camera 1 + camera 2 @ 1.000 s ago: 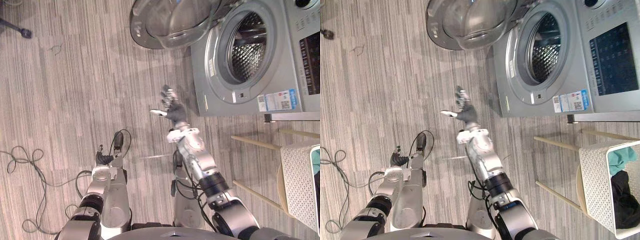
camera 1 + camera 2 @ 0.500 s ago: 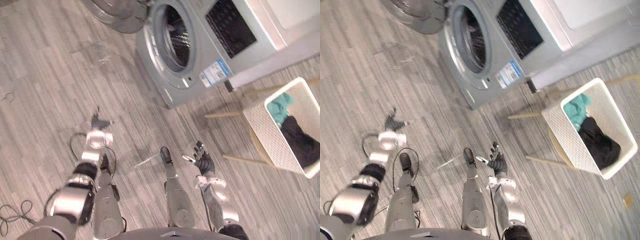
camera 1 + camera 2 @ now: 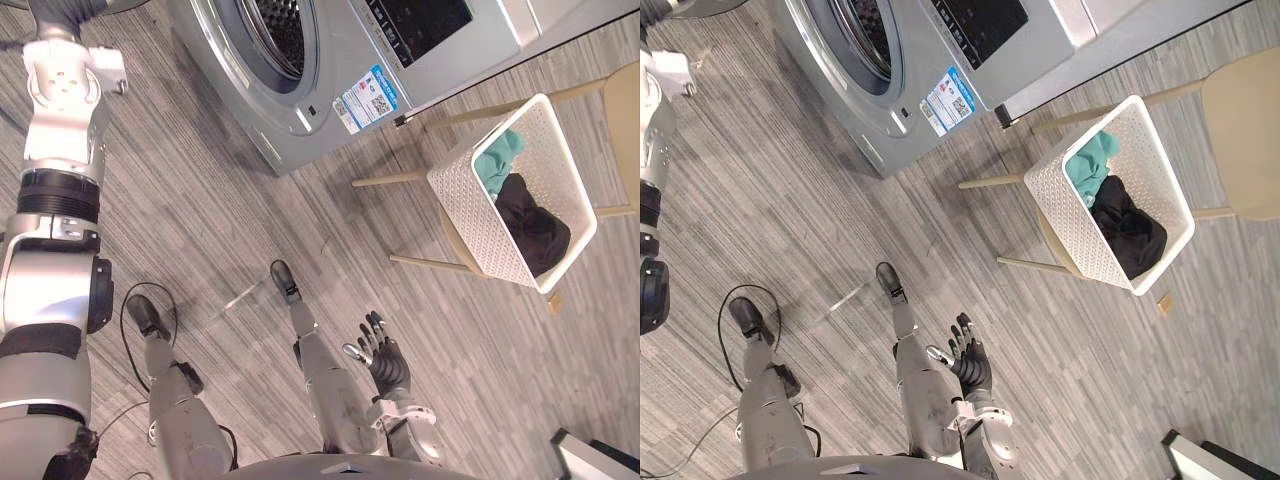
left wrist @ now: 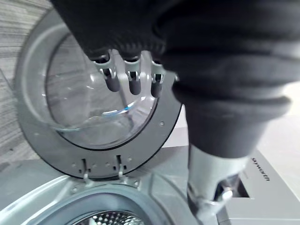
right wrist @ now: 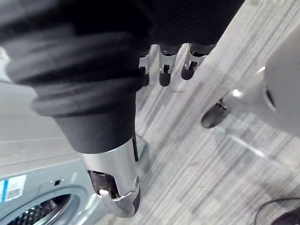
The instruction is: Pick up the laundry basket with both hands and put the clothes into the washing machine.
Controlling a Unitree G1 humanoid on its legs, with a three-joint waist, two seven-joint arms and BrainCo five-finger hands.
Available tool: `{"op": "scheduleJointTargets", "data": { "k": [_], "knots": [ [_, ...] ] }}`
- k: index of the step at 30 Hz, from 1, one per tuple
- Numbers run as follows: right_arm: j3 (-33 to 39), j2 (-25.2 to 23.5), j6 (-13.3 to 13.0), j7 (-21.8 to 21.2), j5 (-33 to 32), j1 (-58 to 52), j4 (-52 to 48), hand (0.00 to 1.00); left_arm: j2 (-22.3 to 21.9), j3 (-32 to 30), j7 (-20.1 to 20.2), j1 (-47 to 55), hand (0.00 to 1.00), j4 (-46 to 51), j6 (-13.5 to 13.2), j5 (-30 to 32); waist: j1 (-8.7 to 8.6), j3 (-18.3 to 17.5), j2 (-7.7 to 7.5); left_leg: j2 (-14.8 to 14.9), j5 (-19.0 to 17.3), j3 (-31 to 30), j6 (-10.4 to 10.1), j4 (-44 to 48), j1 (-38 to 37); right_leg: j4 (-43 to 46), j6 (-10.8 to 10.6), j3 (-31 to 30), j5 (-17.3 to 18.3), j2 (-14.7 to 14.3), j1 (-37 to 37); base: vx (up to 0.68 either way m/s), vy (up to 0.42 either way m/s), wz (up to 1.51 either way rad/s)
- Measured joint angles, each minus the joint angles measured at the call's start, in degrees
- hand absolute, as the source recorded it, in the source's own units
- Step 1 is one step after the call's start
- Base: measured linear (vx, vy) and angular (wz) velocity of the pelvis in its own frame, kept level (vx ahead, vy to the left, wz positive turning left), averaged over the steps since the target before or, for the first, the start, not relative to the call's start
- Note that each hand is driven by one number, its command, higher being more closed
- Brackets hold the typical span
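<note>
sitting on a stool (image 3: 425, 263) beside the open washer (image 3: 330, 50), basket (image 3: 460, 200) awaits lifting; right hand (image 3: 386, 362) spread, left hand (image 4: 131, 77) unclear.

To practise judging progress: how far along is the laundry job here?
Done: the washing machine door stands open. In hand: nothing; the right hand and left hand are open and empty. Left: lifting the basket, which sits on a chair, and loading its clothes.
</note>
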State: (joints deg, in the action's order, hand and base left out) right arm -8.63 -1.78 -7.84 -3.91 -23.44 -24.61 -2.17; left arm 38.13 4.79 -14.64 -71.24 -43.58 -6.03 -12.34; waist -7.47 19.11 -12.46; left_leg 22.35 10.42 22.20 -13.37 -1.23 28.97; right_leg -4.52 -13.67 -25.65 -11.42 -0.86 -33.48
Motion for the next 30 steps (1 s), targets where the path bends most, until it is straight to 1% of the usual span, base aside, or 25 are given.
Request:
{"op": "scheduleJointTargets", "data": {
  "k": [1,2,4,5,8,11,13,15,16,17,19,20,21,22,26,29,30],
  "knots": [
    [-0.01,0.00,-0.05,-0.47,-1.19,-0.04,-0.70,0.00,0.00,0.00,0.00,-0.61,0.00,0.03,-0.12,-0.01,0.34,0.00,0.02,0.86,-0.91,0.02,-0.05,2.35,1.36,0.00,0.52,0.17,-0.51,-0.43,-0.35,0.00,0.000,0.00],
    [-0.02,0.02,-0.05,-0.77,-1.45,-0.04,-0.97,0.00,0.00,-0.02,-0.02,-0.85,0.00,0.03,-0.12,-0.03,0.53,-0.01,0.04,1.34,-1.18,0.16,-0.06,3.39,2.09,0.00,0.40,0.32,-0.80,-0.64,-0.56,-0.01,0.005,-0.05],
    [-0.02,0.03,-0.06,-0.99,-1.81,-0.06,-1.40,0.00,-0.08,-0.02,-0.01,-1.32,0.00,0.04,-0.13,-0.05,0.59,0.08,0.19,3.22,-1.41,1.89,0.17,6.45,4.13,0.00,0.06,1.33,-1.90,-1.60,-0.66,-0.04,0.023,0.01],
    [0.02,0.10,-0.08,-0.99,-2.19,-0.10,-1.42,0.00,-0.19,-0.01,-0.01,-1.32,0.00,0.04,-0.13,-0.15,0.63,0.09,0.21,3.51,-1.42,2.05,0.16,6.77,4.39,-0.01,0.08,1.35,-2.16,-1.79,-0.66,-0.05,0.034,0.03],
    [0.37,0.18,-0.38,-0.95,-3.07,-0.15,-1.49,0.00,-0.28,-0.19,-0.06,-1.32,0.00,0.04,-0.13,-1.30,0.99,0.12,0.30,4.61,-3.06,1.66,0.47,9.39,6.39,-0.01,0.21,1.65,-2.38,-2.25,-1.07,-0.06,0.034,0.00],
    [0.64,0.16,-0.74,-0.78,-3.87,-0.25,-1.75,0.00,0.05,-0.68,-0.08,-1.60,0.00,0.03,-0.18,-4.69,1.76,0.04,0.44,6.23,-5.52,0.75,0.49,14.21,10.38,-0.04,0.17,1.73,-3.46,-2.81,-3.02,-0.11,0.031,-0.14],
    [1.08,0.15,-0.81,-0.57,-4.25,-0.39,-1.49,0.00,0.05,-1.01,-0.11,-1.59,0.00,0.03,-0.18,-6.96,1.89,-0.03,0.61,7.84,-7.69,-1.12,0.31,17.92,13.30,-0.05,0.25,1.82,-3.79,-3.65,-3.79,-0.15,0.038,-0.13],
    [1.18,0.11,-0.96,-0.52,-4.54,-0.78,-1.47,0.00,0.04,-1.41,-0.10,-1.58,0.00,0.04,-0.20,-8.95,1.90,-0.19,0.98,8.94,-8.16,-2.53,0.25,19.42,14.97,-0.05,0.25,2.42,-3.80,-4.30,-4.16,-0.10,0.015,-0.03],
    [1.27,0.09,-1.05,-0.53,-5.00,-1.05,-1.48,0.00,0.03,-1.62,-0.11,-1.58,0.00,0.04,-0.20,-9.42,1.88,-0.27,1.16,9.09,-8.16,-3.04,0.25,19.62,15.52,-0.06,0.25,2.86,-3.79,-4.45,-4.35,-0.11,0.011,0.01],
    [2.28,0.07,-1.05,-0.53,-5.69,-1.29,-1.20,0.00,0.08,-3.22,-0.21,-1.39,0.00,0.04,-0.22,-10.14,2.07,-0.30,1.49,9.45,-8.15,-3.67,0.25,20.25,16.52,-0.07,0.23,3.09,-3.76,-4.80,-4.80,-0.08,0.007,0.01],
    [3.17,0.07,-1.08,-0.55,-5.92,-1.29,-1.21,0.00,0.07,-4.33,-0.36,-0.94,0.00,0.03,-0.23,-10.21,2.22,-0.36,1.62,9.49,-8.14,-3.90,0.25,20.52,16.95,-0.07,0.21,3.13,-3.75,-4.87,-5.07,-0.08,0.009,-0.01],
    [3.81,0.09,-1.23,-0.55,-5.96,-1.33,-1.21,0.00,0.10,-5.13,-0.51,-0.31,0.00,0.03,-0.23,-10.63,2.26,-0.64,2.19,9.59,-8.13,-4.64,0.26,21.30,18.10,-0.07,0.15,3.47,-3.66,-5.04,-5.49,-0.08,0.010,0.02],
    [3.95,0.08,-1.24,-0.56,-5.97,-1.34,-1.18,0.00,0.11,-5.25,-0.64,0.05,0.00,0.03,-0.23,-10.64,2.22,-0.74,2.40,9.65,-8.13,-4.94,0.26,21.67,18.55,-0.06,-0.08,3.95,-3.43,-5.06,-5.63,-0.09,0.009,0.02],
    [3.96,0.06,-1.23,-0.61,-5.97,-1.36,-1.12,0.00,0.08,-6.02,-0.93,0.93,0.00,0.03,-0.23,-10.62,2.32,-0.79,2.51,9.80,-8.13,-5.02,0.27,22.52,19.16,-0.07,0.20,4.48,-2.81,-5.05,-5.69,-0.06,0.004,0.03],
    [4.43,0.07,-1.23,-0.61,-6.08,-1.37,-1.07,0.00,0.06,-8.75,-1.12,3.61,0.00,0.03,-0.19,-11.23,2.39,-0.93,2.68,9.78,-8.18,-5.17,0.41,23.35,19.79,-0.07,0.16,4.65,-2.76,-4.96,-5.73,-0.06,0.016,0.03],
    [4.43,0.07,-1.22,-0.61,-6.50,-1.37,-1.17,0.00,0.05,-11.84,-1.06,6.88,0.00,0.03,-0.19,-14.39,2.65,-0.96,2.67,9.39,-8.21,-5.19,0.62,24.26,20.09,-0.07,0.24,4.77,-2.82,-4.46,-5.73,-0.06,0.034,0.05],
    [4.43,0.07,-1.22,-0.59,-6.50,-1.37,-1.17,0.00,0.03,-13.15,-1.04,8.11,0.00,0.02,-0.17,-17.03,2.82,-0.96,2.67,9.19,-8.03,-5.18,0.87,24.36,20.15,-0.06,0.25,4.79,-2.84,-4.26,-5.72,-0.05,0.024,0.06]
  ]
}}
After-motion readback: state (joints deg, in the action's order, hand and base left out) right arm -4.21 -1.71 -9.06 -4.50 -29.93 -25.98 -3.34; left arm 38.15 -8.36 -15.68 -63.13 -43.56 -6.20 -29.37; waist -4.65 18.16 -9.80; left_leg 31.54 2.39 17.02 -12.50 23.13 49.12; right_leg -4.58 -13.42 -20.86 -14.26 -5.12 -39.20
